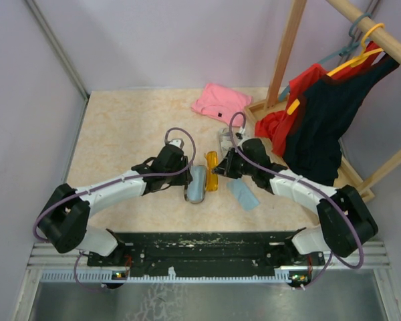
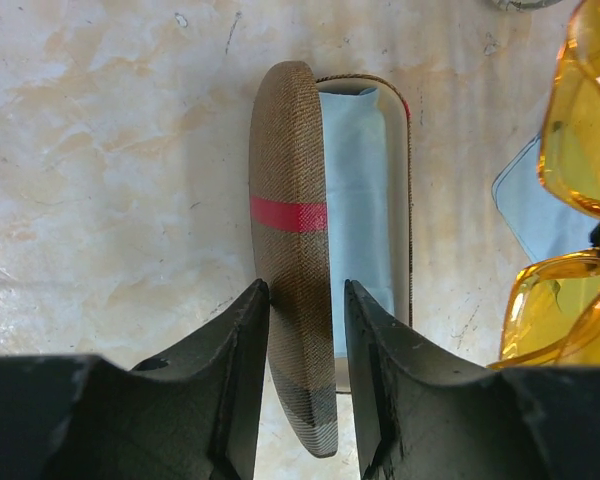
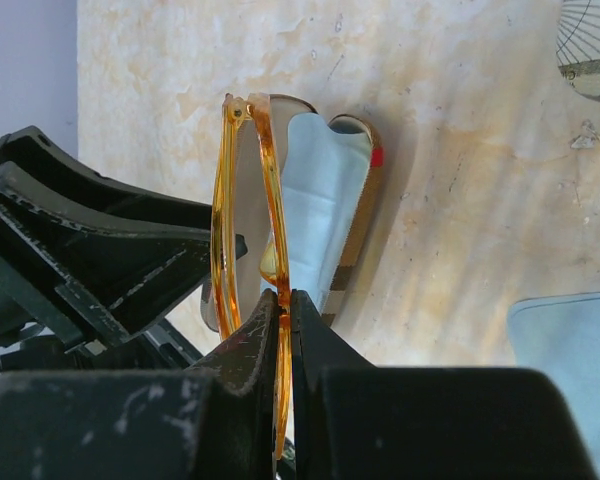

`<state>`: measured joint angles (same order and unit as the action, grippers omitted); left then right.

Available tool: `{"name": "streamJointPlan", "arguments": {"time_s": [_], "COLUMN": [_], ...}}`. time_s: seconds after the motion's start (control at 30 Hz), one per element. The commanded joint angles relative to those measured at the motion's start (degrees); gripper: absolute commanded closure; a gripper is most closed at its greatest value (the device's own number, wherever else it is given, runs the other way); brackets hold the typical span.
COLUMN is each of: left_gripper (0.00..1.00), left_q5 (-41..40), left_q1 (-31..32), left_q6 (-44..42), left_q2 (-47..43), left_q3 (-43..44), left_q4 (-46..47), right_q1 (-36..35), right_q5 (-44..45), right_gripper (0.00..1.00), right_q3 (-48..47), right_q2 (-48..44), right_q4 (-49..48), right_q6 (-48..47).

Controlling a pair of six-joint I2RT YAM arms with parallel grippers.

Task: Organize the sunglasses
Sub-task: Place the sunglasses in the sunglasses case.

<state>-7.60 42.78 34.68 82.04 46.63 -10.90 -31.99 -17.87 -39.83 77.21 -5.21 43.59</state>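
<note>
The orange sunglasses (image 1: 212,171) have a see-through amber frame and amber lenses. In the right wrist view they show edge-on as two thin orange lines side by side, which meet at the far end.

The right gripper (image 3: 283,302) has them. Its fingers are pressed together on the thin frame with no gap beyond the plastic. From the fingertips the glasses run straight out toward 12 o'clock. In the top view the gripper sits at 3 o'clock of the glasses, which point lengthwise away from the arm bases.

At 9 o'clock of the glasses, just beside them, lies an open brown case (image 2: 408,200) with a red stripe. A light blue cloth (image 2: 355,190) lies in its tray. Its lid (image 2: 288,160) stands on edge along the tray's 9 o'clock side.

The left gripper (image 2: 306,300) straddles the near end of that lid, one finger on each side and the jaws partly apart. I cannot tell whether they press on it.

A second blue cloth (image 1: 244,194) lies flat on the beige table (image 1: 120,134), at about 4 o'clock of the glasses, under the right arm.
</note>
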Motion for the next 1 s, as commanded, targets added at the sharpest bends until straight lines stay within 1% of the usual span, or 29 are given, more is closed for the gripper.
{"name": "streamJointPlan", "arguments": {"time_s": [0.0,0.5,0.97], "left_gripper": [0.58,0.58,0.58], "left_q5": [1.37,2.33,2.31], "left_q1": [0.55,0.55,0.59], "left_q6": [-0.58,-0.92,-1.26], "left_q2": [-1.46,-1.71,-2.32], "left_q3": [-0.41,-0.93,-1.27], "left_q4": [1.71,2.53,2.55], "right_q1": [-0.91,-4.36,-6.78], "right_q5": [-1.00,1.49,3.08], "right_gripper": [1.00,1.00,1.00], "right_q3": [-0.51,-0.98,-5.98], "right_q2": [1.44,9.02,15.38], "right_q4": [-5.45,-9.85,-8.60], "right_q6": [1.88,9.82,8.37]}}
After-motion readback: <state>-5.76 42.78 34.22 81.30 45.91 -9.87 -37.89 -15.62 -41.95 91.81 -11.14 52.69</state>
